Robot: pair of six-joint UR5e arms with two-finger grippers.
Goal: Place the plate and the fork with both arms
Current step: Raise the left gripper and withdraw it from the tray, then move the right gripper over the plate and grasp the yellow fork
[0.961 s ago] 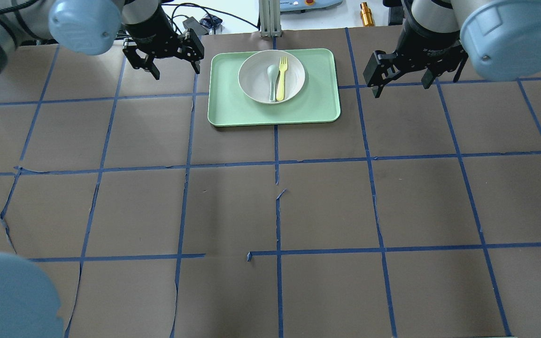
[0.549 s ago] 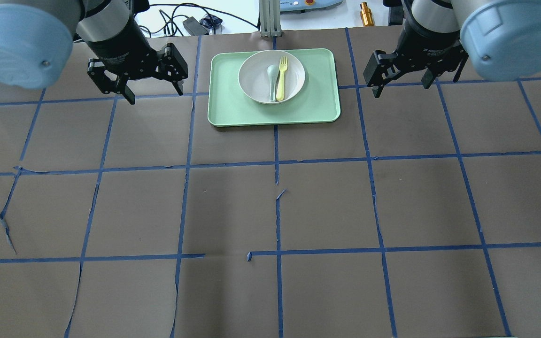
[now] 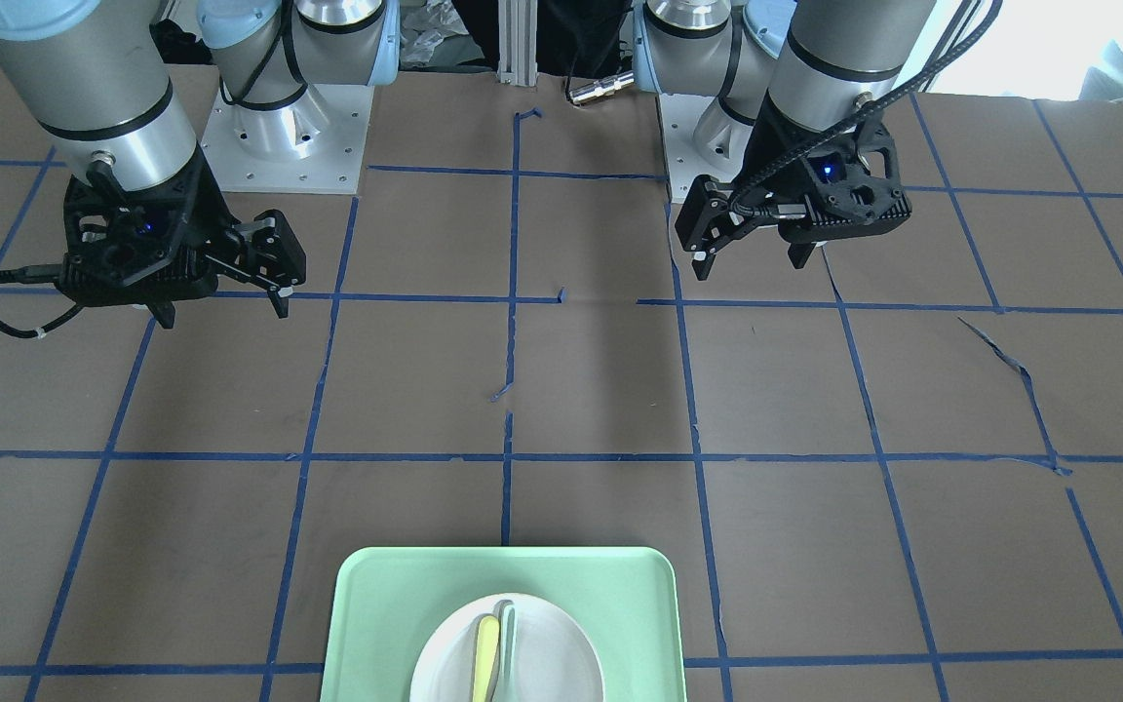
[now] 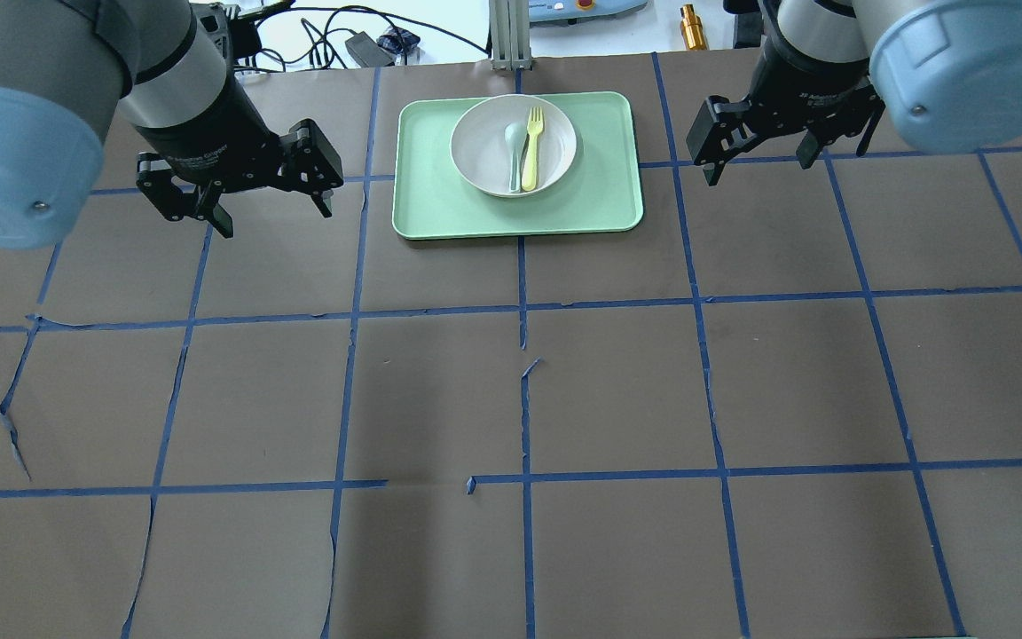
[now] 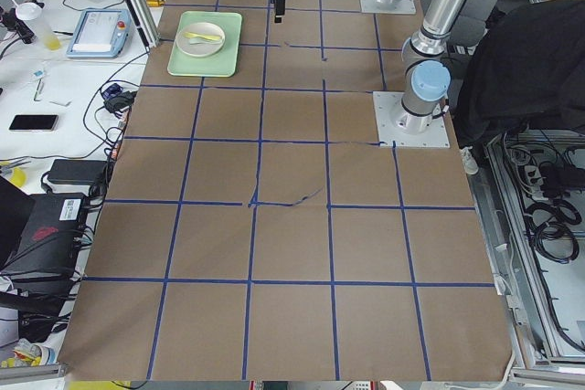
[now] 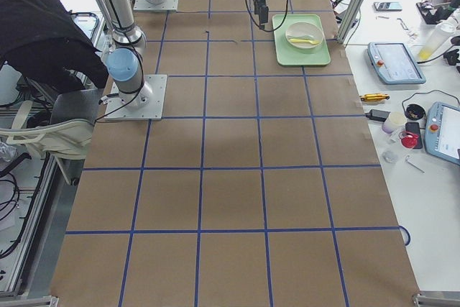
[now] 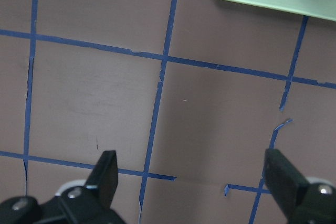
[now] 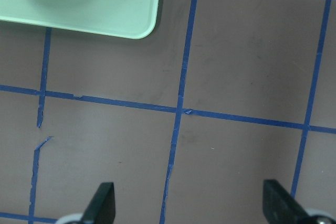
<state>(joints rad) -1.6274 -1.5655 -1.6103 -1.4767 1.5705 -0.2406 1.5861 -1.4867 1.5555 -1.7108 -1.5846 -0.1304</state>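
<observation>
The off-white plate (image 4: 513, 144) sits on the mint-green tray (image 4: 600, 195) at the table's far centre. The yellow fork (image 4: 531, 147) lies in the plate beside a pale grey-green spoon (image 4: 514, 153). My left gripper (image 4: 273, 212) hangs open and empty above the table, left of the tray. My right gripper (image 4: 761, 166) hangs open and empty right of the tray. In the front-facing view the plate (image 3: 542, 663) and fork (image 3: 484, 667) sit at the bottom edge, the left gripper (image 3: 749, 264) on the right, the right gripper (image 3: 223, 312) on the left.
Brown paper with blue tape grid lines covers the table (image 4: 511, 390); the tape is torn at some lines. Cables, a power brick and a brass fitting (image 4: 693, 27) lie beyond the far edge. The arm bases (image 3: 284, 127) stand at the robot's side.
My left gripper has moved left and toward the near side, away from the tray's far-left corner. The right gripper, plate, fork and spoon have not moved.
</observation>
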